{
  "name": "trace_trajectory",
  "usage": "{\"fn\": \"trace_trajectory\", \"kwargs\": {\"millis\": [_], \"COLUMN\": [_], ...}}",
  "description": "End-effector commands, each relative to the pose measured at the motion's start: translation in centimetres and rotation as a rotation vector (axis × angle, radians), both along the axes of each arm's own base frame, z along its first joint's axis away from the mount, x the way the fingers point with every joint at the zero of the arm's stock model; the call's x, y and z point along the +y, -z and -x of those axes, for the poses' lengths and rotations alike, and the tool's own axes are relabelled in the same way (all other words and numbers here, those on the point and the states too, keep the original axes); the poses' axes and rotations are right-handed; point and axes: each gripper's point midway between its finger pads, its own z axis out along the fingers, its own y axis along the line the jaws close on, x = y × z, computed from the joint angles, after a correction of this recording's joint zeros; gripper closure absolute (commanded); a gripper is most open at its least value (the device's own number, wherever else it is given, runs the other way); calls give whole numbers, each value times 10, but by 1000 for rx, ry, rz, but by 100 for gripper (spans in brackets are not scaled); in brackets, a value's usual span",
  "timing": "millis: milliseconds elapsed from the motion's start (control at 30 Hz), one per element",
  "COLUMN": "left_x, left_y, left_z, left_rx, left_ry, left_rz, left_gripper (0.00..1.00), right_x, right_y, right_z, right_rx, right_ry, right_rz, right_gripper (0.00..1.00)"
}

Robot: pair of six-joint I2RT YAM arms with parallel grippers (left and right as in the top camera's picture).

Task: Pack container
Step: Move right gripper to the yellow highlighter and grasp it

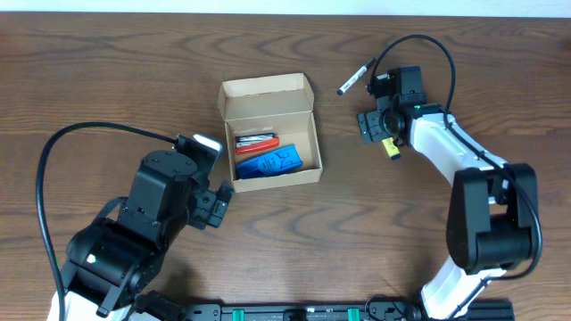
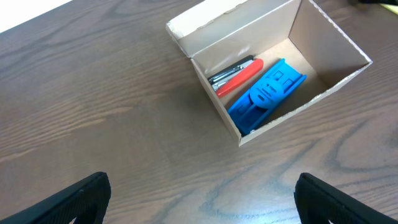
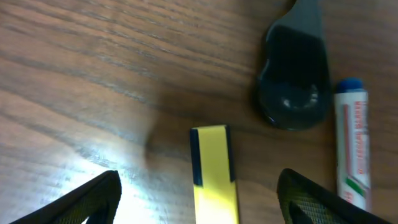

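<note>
on bench [image 1: 107, 80], mid-width: box [image 1: 268, 129], tan card, open, flap [image 1: 266, 87] folded back on far side. same box up top in left wrist view [image 2: 273, 62], seen at an angle.

inside box: red pen [image 1: 256, 142] with silver part along far wall; blue plastic piece [image 1: 268, 163] just beside it on near side, filling most of the floor. in left wrist view red pen [image 2: 239, 74] and blue piece [image 2: 267, 93] side by side with a narrow gap between. kind of blue piece: cannot tell.

just near-left of box: left fingers [image 1: 217, 203], spread wide, nothing between them, pointing toward box corner. in left wrist view only the two black tips [image 2: 81, 199] at bottom edge, bare bench between, box ahead and apart from them.

right of box, well apart: right fingers [image 1: 375, 125], pointing down at bench. in right wrist view spread wide [image 3: 87, 199], yellow block [image 3: 214, 171] with dark band lying between tips, touched by neither. beyond block: black spoon-like thing [image 3: 292, 74], and beside it a white tube [image 3: 351, 143] with blue cap and print. yellow block [image 1: 392, 148] also peeking out in overhead.

far-right of box: black marker [image 1: 355, 78], flat on bench, slanted, loose.
</note>
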Motion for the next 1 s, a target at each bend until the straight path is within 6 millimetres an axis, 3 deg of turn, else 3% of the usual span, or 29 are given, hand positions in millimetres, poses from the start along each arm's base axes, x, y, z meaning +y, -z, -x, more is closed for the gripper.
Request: {"fn": "trace_trajectory", "kwargs": {"millis": [0, 267, 400, 500, 600, 867, 967], "left_x": [-1, -1, -1, -1, -1, -1, -1], "left_y": [-4, -4, -4, -4, -4, -4, -4], "left_z": [0, 0, 0, 0, 0, 0, 0], "left_rx": [-8, -8, -8, -8, -8, -8, -8], "left_ry": [17, 17, 17, 17, 17, 17, 17], "left_rz": [-3, -3, -3, -3, -3, -3, -3], "left_gripper": [5, 5, 5, 5, 5, 4, 5], "right_x": [-5, -8, -9, -11, -14, -13, -11], "right_y": [19, 39, 45, 45, 45, 44, 33], "right_z": [4, 1, 3, 4, 3, 4, 5], "right_rx": [36, 55, 71, 73, 73, 79, 83], "right_ry": [29, 36, 46, 60, 84, 126, 145], "right_rz": [2, 2, -2, -6, -15, -38, -51], "right_gripper": [19, 23, 37, 58, 70, 83, 89]}}
